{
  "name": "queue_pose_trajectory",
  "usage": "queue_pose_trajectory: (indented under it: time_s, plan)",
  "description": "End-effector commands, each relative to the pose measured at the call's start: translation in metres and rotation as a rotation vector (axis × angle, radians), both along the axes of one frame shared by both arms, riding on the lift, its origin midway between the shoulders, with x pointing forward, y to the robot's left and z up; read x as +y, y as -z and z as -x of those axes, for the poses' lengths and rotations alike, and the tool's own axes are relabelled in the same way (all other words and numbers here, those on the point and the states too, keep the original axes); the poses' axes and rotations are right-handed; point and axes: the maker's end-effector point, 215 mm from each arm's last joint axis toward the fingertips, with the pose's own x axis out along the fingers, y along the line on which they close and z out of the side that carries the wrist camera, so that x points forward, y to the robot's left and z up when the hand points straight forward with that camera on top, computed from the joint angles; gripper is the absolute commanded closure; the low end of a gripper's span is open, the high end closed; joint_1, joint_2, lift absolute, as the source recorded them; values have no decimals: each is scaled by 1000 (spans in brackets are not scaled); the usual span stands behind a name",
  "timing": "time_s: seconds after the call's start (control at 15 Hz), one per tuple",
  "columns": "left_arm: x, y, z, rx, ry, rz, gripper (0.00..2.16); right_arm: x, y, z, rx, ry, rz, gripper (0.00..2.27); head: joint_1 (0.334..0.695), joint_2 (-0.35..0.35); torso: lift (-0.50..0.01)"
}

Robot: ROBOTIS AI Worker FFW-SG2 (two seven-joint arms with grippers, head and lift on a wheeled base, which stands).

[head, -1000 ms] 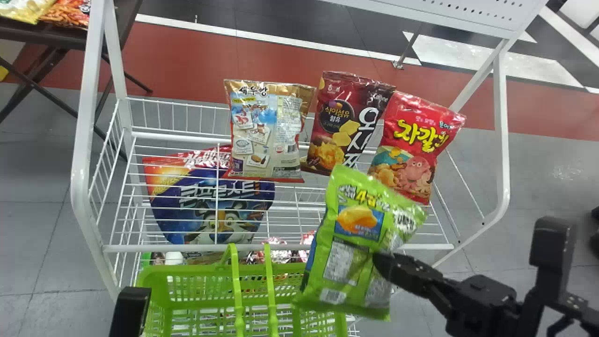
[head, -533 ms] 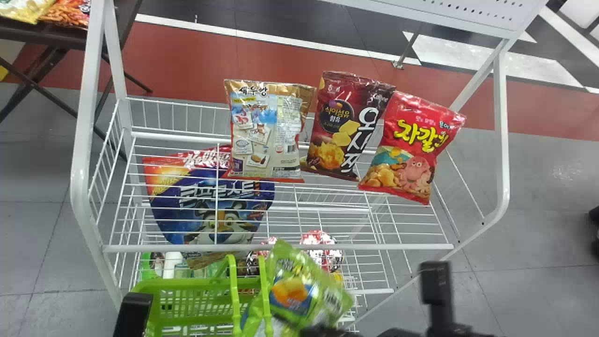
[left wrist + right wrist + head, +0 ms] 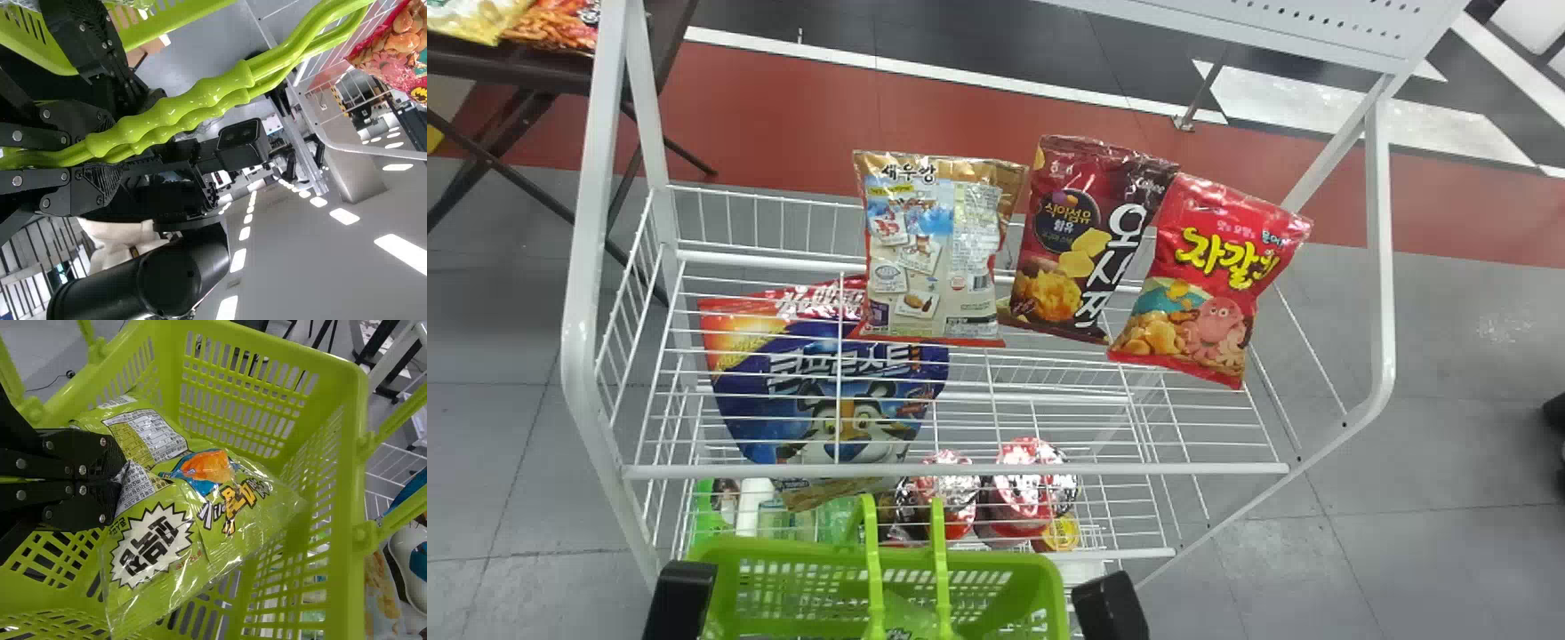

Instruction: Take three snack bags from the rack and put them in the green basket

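Item one, at your right: the right pincer (image 3: 121, 481), down within the green basket (image 3: 1049, 582), its two flat black fingers pressed together on the edge of a green snack bag (image 3: 233, 503). The bag is inside the basket, tilted between slotted walls, printed front partly creased, clear end seam loose; whether its underside touches the basket floor, you cannot tell. Item two, at your left: the left pincer (image 3: 80, 152), clamped round the basket's paired green handles (image 3: 180, 110), which stand raised together. Item three, before you: one white wire rack (image 3: 960, 469), the basket at its near side. On the rack's upper shelf you have three snack bags in a row: from the left, one beige (image 3: 934, 253), back panel facing you; one maroon (image 3: 1080, 240), leaning slightly; one red with a pink octopus (image 3: 1209, 280), tilted more, overlapping the maroon one's edge. Lower down, behind the shelf wires, you have one large blue cereal bag (image 3: 827, 382) bearing a tiger, placed to the left. Nearer the basket, on a low level: shiny-topped red cups (image 3: 1018, 511) and a white container (image 3: 754, 505). Far left, beyond the rack: one dark desk (image 3: 543, 76), stocked at your end of sight with a yellow bag (image 3: 476, 18) and an orange-red bag (image 3: 556, 28), side by side.
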Motion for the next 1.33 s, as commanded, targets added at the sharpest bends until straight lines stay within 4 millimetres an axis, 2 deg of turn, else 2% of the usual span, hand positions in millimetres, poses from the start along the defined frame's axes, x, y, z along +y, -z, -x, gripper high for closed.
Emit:
queue_pose_trajectory:
  time_s: [0.0, 0.13, 0.33, 0.4, 0.67, 1.0, 1.27]
  plan:
    - [0, 0, 0, -1, 0, 1, 1274, -20, -19, -18, -71, 40, 31, -2, 695, -350, -7]
    - [0, 0, 0, -1, 0, 1, 1274, -30, -46, -42, -184, 80, 8, 39, 695, -350, -7]
    - [0, 0, 0, -1, 1, 1, 1274, -37, -75, -61, -272, 123, -45, 49, 695, -350, -7]
    - [-1, 0, 1, 0, 3, 0, 1274, -40, -89, -77, -347, 143, -69, 53, 695, -350, -7]
    - [-5, -2, -1, -9, 4, 7, 1274, -53, -170, -170, -845, 217, -67, 56, 695, -350, -7]
    - [-12, -2, 2, -19, 20, 10, 1274, -34, -191, -266, -1042, 294, -62, 63, 695, -350, -7]
    - [-15, 0, 0, -13, 25, 13, 1274, -7, -174, -342, -1049, 283, -42, 63, 695, -350, -7]
